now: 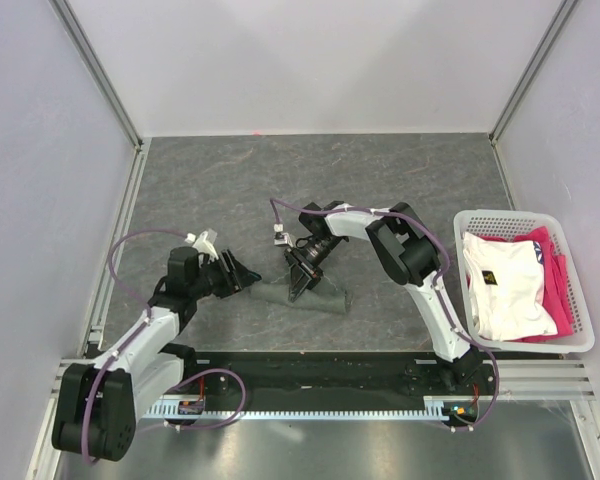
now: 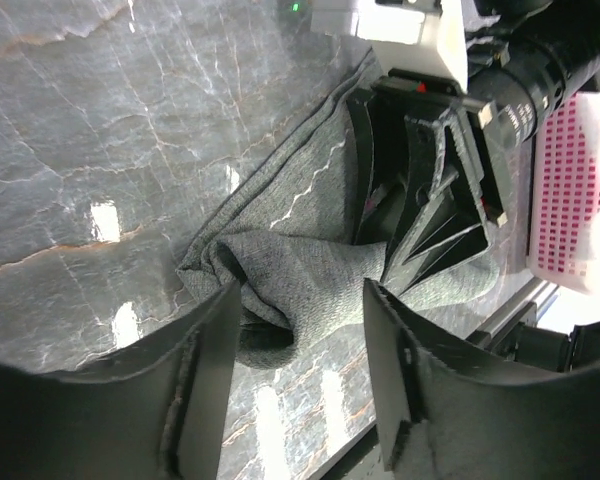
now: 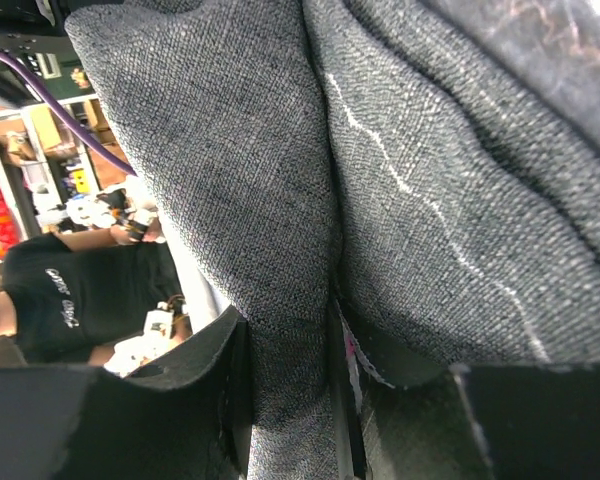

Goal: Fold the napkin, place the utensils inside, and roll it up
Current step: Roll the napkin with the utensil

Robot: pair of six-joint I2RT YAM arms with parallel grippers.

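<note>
Napkin: the large dark grey soft cloth napkin with a thin pale stitched hem (image 1: pixel 325 298) lies in a loose, bunched bundle on the grey marbled table (image 1: pixel 230 180), a little toward 6 o'clock from the table's middle.

My right gripper: my right gripper (image 1: pixel 300 282) comes down on the bundle from 12 o'clock. In the right wrist view its fingers are clamped on a raised fold of the cloth (image 3: pixel 290 330).

My left gripper: my left gripper (image 1: pixel 242 278) sits at 9 o'clock of the bundle, fingers spread and holding nothing. In the left wrist view the crumpled near end of the napkin (image 2: pixel 300 265) lies just beyond the gap between them.

Utensils: I cannot see the slim orange plastic utensils in any view. A small pink-red sliver shows beside my right finger, but I cannot tell what it is.

Handling: I judge the cloth light, limp and fairly grippy. It creases wherever it is pinched and will not hold a shape alone, so a roll is likely to slacken if let go.

Where to hold: I would take several layers together at the bundle's 9 o'clock end with the left gripper, not a single hem edge, which would peel away from the rest.

Risk: any hard plastic inside could slide out of an open end if the bundle tips.

Nearby: the white plastic mesh basket (image 1: pixel 520 214) of white and pink fabrics stands well apart at 3 o'clock.
</note>
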